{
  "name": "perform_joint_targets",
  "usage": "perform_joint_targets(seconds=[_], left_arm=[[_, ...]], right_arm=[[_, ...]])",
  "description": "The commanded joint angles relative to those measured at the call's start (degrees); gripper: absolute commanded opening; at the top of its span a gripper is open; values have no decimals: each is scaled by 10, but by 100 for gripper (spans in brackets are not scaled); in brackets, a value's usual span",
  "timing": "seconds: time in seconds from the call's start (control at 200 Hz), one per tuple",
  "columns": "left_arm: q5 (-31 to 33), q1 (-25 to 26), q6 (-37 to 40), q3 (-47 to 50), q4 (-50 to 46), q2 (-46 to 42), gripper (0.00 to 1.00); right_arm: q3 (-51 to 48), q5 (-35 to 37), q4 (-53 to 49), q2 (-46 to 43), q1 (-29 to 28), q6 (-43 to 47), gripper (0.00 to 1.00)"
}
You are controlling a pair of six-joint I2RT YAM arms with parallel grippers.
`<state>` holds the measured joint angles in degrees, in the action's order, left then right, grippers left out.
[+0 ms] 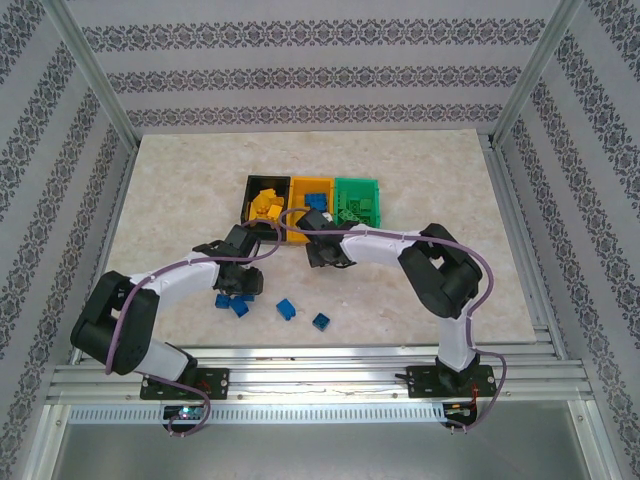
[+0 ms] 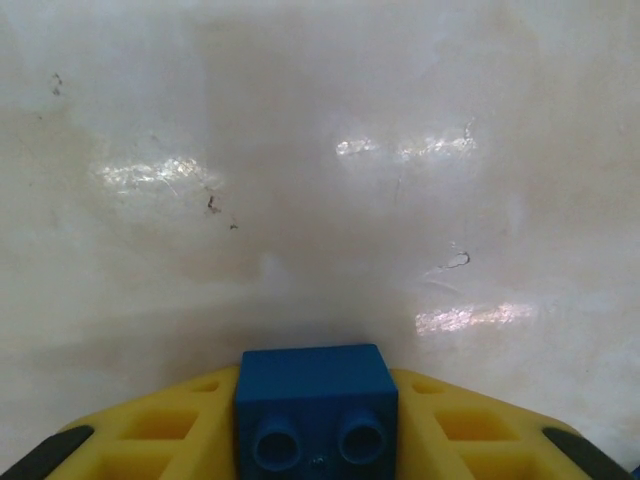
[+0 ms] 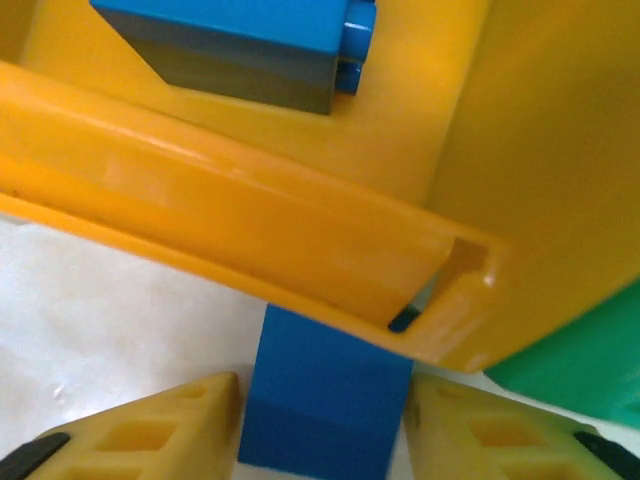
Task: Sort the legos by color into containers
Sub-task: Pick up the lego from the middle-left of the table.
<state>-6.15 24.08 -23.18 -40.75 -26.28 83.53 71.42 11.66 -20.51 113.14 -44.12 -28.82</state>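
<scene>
One small blue studded plastic brick (image 2: 315,385) is clamped in the left gripper (image 2: 315,425) over the pale marbled worktop (image 2: 320,150). A second blue brick (image 3: 330,365) is pinched by the right gripper (image 3: 322,420) at the near rim of the orange-yellow plastic bin (image 3: 250,230), which stands toward the worktop's far edge. Nearer the front edge lie loose blue bricks (image 1: 286,308).

Both our arms (image 1: 150,300) are elbowed out and folded in toward the middle. Left gripper (image 2: 315,435) has its yellow fingers (image 2: 150,435) pinched on a blue lego (image 2: 315,395). Right gripper (image 3: 325,425) is reaching a bit further forward, clamped on a second blue lego (image 3: 325,385).
</scene>
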Motion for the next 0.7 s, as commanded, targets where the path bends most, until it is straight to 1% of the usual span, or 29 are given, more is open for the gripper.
perform_joint_targets(seconds=[0.0, 0.05, 0.135, 0.29, 0.405, 0.565, 0.695], left_arm=[[-11, 12, -1, 5, 13, 0, 33], [-13, 12, 0, 6, 15, -6, 30], [-16, 11, -2, 5, 23, -20, 29], [-25, 12, -9, -12, 32, -51, 28], [-33, 12, -12, -43, 45, -60, 27], [-55, 12, -8, -131, 51, -8, 28], [-58, 20, -2, -216, 70, 69, 30]], right_arm=[[-9, 27, 1, 18, -2, -3, 39], [-20, 29, 9, 12, -3, -3, 37], [-37, 33, 19, -2, -6, -3, 34], [-70, 36, 27, -49, -16, 3, 33], [-105, 33, 30, -100, -19, -2, 33], [-162, 39, 29, -187, -19, -19, 34], [-201, 43, 27, -243, -17, -30, 34]])
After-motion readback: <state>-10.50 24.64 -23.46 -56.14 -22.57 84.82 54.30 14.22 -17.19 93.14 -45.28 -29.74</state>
